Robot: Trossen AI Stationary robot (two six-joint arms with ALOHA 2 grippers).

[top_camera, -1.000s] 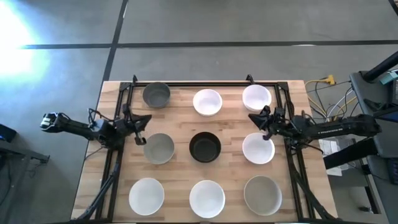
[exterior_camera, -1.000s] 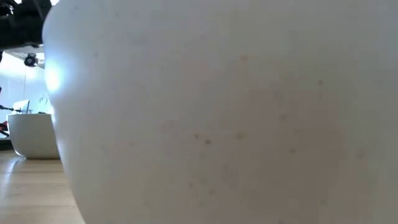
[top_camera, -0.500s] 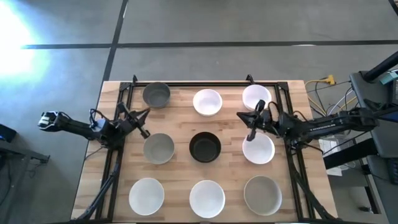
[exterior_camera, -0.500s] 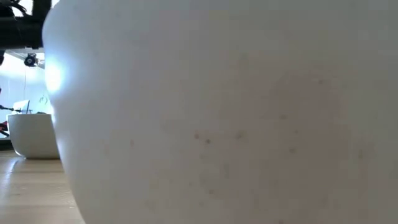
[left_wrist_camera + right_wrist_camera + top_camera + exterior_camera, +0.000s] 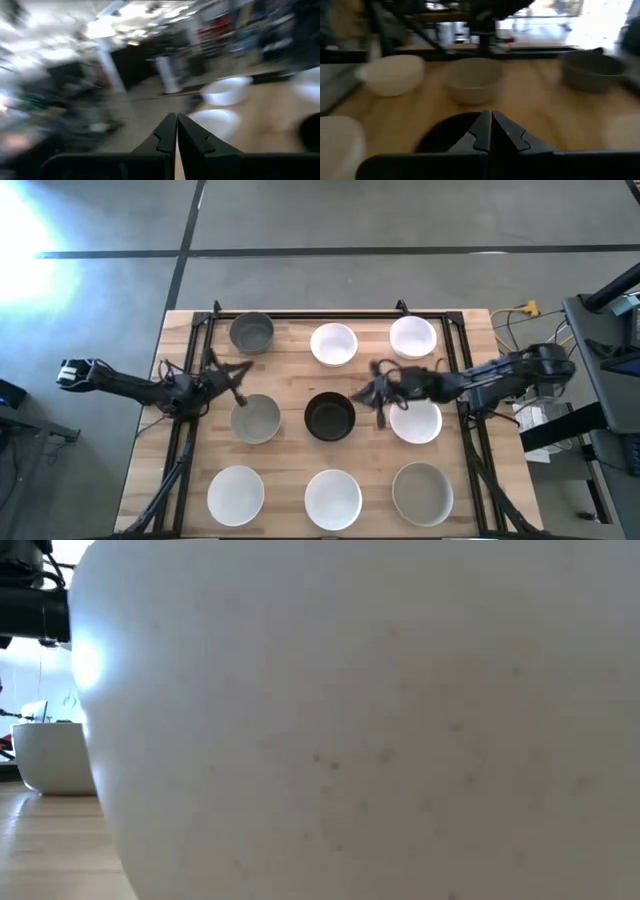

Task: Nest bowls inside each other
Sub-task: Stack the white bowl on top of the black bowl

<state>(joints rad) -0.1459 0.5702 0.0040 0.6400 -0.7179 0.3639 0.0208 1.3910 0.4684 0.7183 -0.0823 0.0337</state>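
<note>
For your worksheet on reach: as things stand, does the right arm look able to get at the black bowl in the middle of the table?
Probably yes. The right gripper, fingers shut, hangs between the black bowl and the white bowl beside it, with nothing standing between. It would need to open its fingers first.

Nine bowls (image 5: 331, 416) apart; table (image 5: 290, 470)

Both arms reach inward from opposite sides, low and nearly level. The left tool (image 5: 238, 370) points toward the back right, its two fingers (image 5: 170, 132) pressed together, holding nothing. The right tool (image 5: 368, 392) reaches further inward, pointing toward the left tool, fingers (image 5: 484, 127) likewise closed and empty.
</note>
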